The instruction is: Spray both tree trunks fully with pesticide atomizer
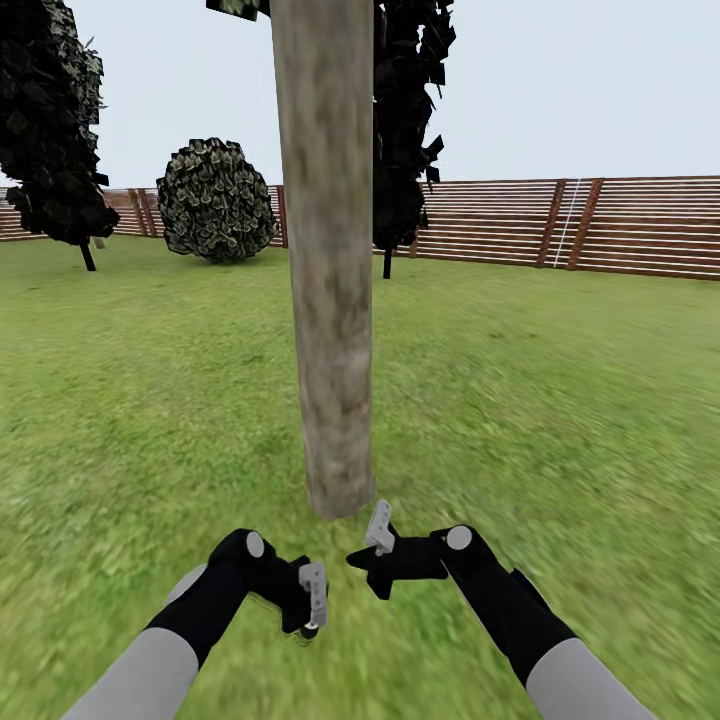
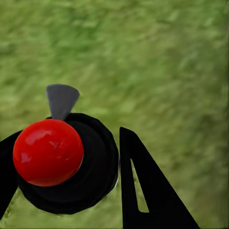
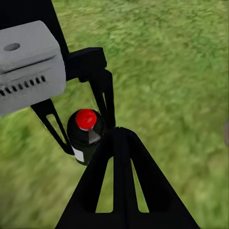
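The left gripper point(image 1: 305, 605) is clamped around the pesticide atomizer point(image 2: 67, 164), held low facing the near tree trunk point(image 1: 328, 260) for spraying; I cannot tell how far the empty right gripper point(image 1: 372, 545) is open.

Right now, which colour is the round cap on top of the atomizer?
Bright red, glossy, on the dark pesticide atomizer that the left gripper holds. The left wrist view shows it best.

The pesticide atomizer point(image 2: 71, 164) is showing a glossy red cap above a matt black body, gleaming between the matt black fingers point(image 2: 148, 191) (plastic, seemingly). The tree trunk point(image 1: 328, 260) is looking smooth, mottled grey-brown; the fence point(image 1: 560, 225) is looking like slatted wood.
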Robot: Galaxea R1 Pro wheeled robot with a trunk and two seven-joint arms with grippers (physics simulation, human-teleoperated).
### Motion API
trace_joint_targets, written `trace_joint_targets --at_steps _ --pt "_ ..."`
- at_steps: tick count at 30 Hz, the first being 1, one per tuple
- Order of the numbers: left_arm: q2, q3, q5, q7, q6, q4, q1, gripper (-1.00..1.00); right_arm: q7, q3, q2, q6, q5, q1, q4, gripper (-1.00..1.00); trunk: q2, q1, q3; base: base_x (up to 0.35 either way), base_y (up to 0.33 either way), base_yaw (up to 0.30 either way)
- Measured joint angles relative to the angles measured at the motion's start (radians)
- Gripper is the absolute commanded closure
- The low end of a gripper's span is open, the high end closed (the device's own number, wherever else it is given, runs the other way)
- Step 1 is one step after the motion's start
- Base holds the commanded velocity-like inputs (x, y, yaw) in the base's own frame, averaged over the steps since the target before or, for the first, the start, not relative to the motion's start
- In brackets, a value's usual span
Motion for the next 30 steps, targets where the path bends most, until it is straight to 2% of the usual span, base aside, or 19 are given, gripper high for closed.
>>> trace_joint_targets --at_steps 6,14,25,30 --pt "-0.017 0.001 0.0 -0.027 0.002 -0.002 -0.023 1.0 0.0 0.0 0.001 0.0 0.0 0.0 0.0 1.0 0.0 0.0 0.0 0.0 0.0 0.0" --pt "-0.017 0.005 0.012 -0.079 0.001 -0.005 -0.028 1.0 0.0 0.0 0.0 -0.001 0.0 0.0 0.0 1.0 0.0 0.0 0.0 0.0 0.0 0.0" --pt "-0.018 0.008 0.018 -0.084 0.001 -0.007 -0.041 1.0 0.0 0.0 0.0 -0.001 0.0 0.0 0.0 1.0 0.0 0.0 0.0 0.0 0.0 0.0" --pt "-0.018 0.009 0.047 -0.084 0.001 -0.007 -0.049 1.0 0.0 0.0 0.0 -0.002 0.0 0.0 0.0 1.0 0.0 0.0 0.0 0.0 0.0 0.0"
